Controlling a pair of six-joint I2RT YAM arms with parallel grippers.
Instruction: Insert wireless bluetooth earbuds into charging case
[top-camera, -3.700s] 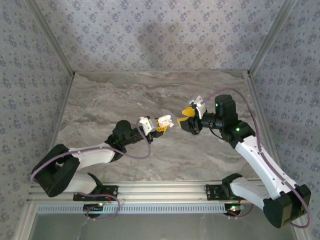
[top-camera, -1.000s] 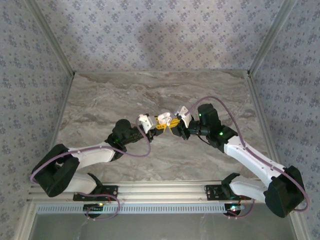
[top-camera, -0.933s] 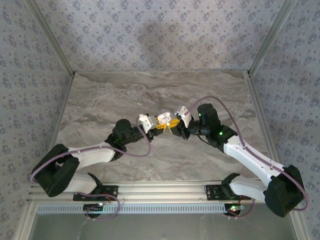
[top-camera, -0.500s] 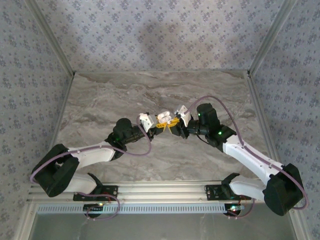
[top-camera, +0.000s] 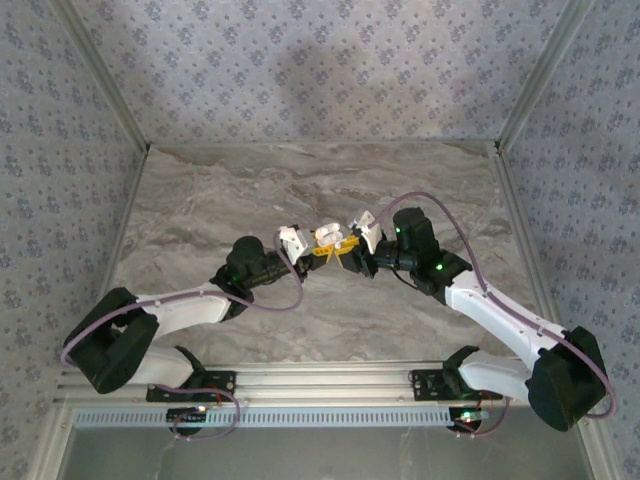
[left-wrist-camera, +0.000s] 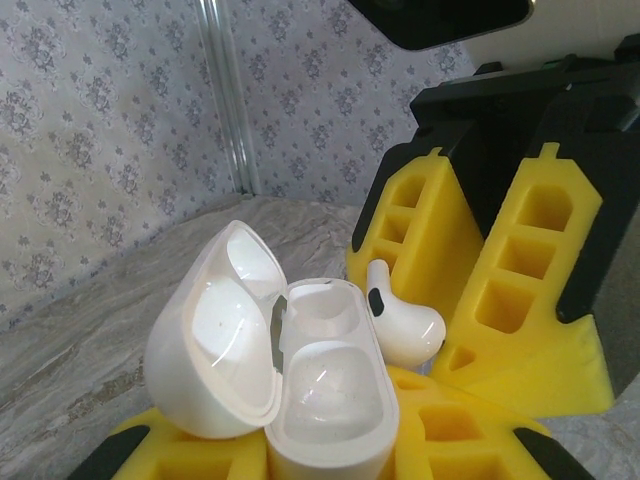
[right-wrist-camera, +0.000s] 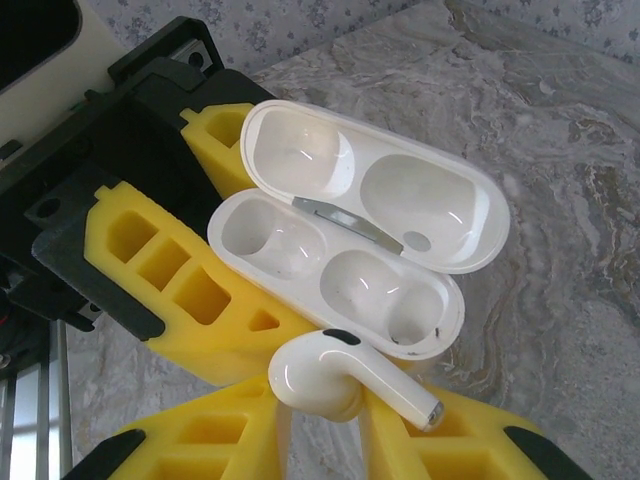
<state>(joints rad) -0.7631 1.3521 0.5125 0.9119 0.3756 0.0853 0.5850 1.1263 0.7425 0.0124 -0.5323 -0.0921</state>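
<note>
Your left gripper (left-wrist-camera: 330, 445) is clamped on the charging case (left-wrist-camera: 325, 400), with its yellow fingers (left-wrist-camera: 170, 455) pressing the lower body of the case from either side. The lid (left-wrist-camera: 215, 345) is swung back on its hinge, to the left in the left wrist view, and the two wells in the body lie uncovered and turned toward the other arm. Your right gripper (right-wrist-camera: 330, 425) is closed on one earbud (right-wrist-camera: 340, 380). In the right wrist view its rounded head sits in the gap between your two yellow fingertips (right-wrist-camera: 200, 445), and the stem runs out to the right along one of them, with its metal tip showing. The earbud lies just beside the front rim of the case body, by the nearer well and not yet inside it. You cannot tell from either wrist view whether the head touches the rim. From the left wrist camera the same earbud shows to the right of the case opening, dark grille facing the case, with the right gripper's fingers standing behind it. In the top view the two grippers meet nose to nose over the middle of the grey marbled table (top-camera: 200, 190). The left arm (top-camera: 190, 305) and right arm (top-camera: 490, 305) reach inward from the near edge, and the patterned wall (top-camera: 300, 70) stands behind.
</note>
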